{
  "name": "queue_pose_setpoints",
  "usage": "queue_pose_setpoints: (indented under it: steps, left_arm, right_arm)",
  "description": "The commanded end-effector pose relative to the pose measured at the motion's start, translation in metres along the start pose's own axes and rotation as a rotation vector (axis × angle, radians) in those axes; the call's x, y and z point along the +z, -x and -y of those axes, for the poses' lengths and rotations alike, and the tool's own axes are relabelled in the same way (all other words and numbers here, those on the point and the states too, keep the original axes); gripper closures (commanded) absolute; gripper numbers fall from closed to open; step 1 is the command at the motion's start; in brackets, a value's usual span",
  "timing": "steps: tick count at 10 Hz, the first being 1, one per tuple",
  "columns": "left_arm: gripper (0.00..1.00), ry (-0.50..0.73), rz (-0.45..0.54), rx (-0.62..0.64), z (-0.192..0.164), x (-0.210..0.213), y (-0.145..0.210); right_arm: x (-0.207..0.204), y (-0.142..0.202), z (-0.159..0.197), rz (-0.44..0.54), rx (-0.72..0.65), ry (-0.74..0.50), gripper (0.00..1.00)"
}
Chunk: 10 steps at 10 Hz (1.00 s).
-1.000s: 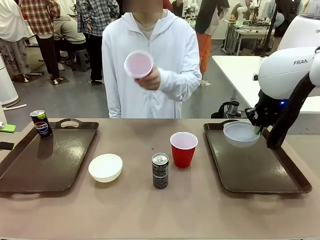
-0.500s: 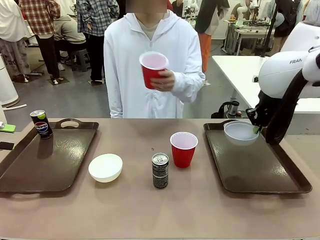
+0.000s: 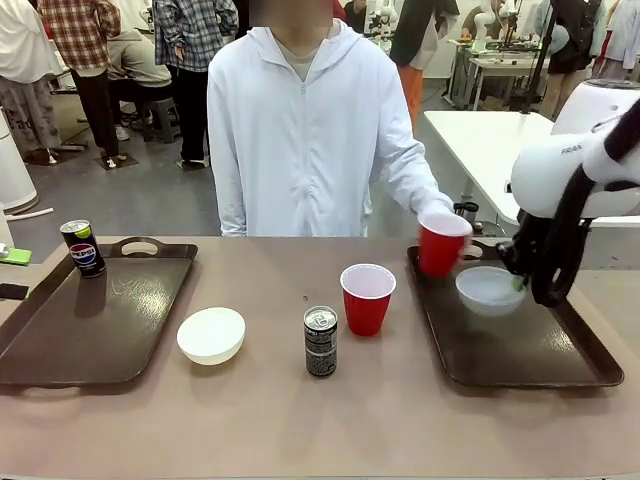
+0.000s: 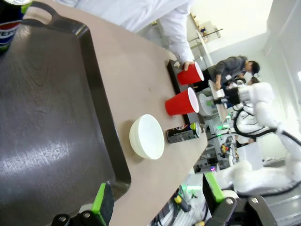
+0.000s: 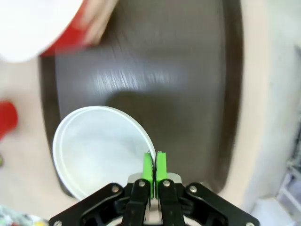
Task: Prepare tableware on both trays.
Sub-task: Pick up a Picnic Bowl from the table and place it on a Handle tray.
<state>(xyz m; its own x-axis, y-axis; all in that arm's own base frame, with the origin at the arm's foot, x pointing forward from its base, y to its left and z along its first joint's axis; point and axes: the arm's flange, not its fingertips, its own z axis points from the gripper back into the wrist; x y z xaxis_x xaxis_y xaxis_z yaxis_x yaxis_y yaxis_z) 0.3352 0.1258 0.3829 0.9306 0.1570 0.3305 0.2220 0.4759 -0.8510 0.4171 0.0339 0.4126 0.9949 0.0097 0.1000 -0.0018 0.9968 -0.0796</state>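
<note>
1. Table [image 3: 300,430]: tan top; carries both trays & the loose ware.
2. L claw [image 4: 157,195]: jaws wide apart, nothing betw. the green pads [image 4: 102,202]. In the L wrist view it sits just off one corner of the L tray [image 3: 100,320].
3. Centre can [image 3: 320,342]: slim, dark, upright on bare table betw. the trays, nearest the robot's side.
4. Table bowl [image 3: 211,334]: white, round, upright, just R of the L tray, left of the centre can, apart from it.
5. Table cup [image 3: 367,298]: red, white inside, upright, just behind & R of the centre can.
6. R tray [image 3: 520,355]: dark brown, raised rim. Near half bare.
7. R claw [image 5: 154,167]: jaws narrow, green pads pinching the rim of the gripped bowl [image 3: 490,290]. Bowl is upright, low over the far part of the R tray. Cannot tell if it touches the tray.
8. Held cup [image 3: 440,250]: red, in the person's hand [image 4: 188,66], at the R tray's far L corner, just L of the gripped bowl.
9. Tray can [image 3: 82,247]: dark w/ blue-red logo, upright at the L tray's far L corner, by the handle slot.
10. Person [image 3: 300,130]: white zip hoodie, at the far side, one arm reaching twd. the R tray.
</note>
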Motion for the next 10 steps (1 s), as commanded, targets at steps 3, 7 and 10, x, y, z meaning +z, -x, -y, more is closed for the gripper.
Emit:
queue_pose_setpoints:
  steps: [3, 7, 10]
  left_arm:
    - [0.0, 0.005, 0.005, -0.007, 0.0, 0.002, 0.001]
    - [0.0, 0.005, 0.005, -0.007, 0.0, 0.002, 0.001]
    - [0.0, 0.005, 0.005, -0.007, 0.0, 0.002, 0.001]
  right_arm:
    - [0.063, 0.104, 0.015, -0.067, -0.015, 0.177, 0.96]
    - [0.053, 0.093, 0.009, -0.096, -0.02, 0.155, 0.96]
    - [0.037, 0.036, 0.001, -0.01, 0.016, -0.01, 0.96]
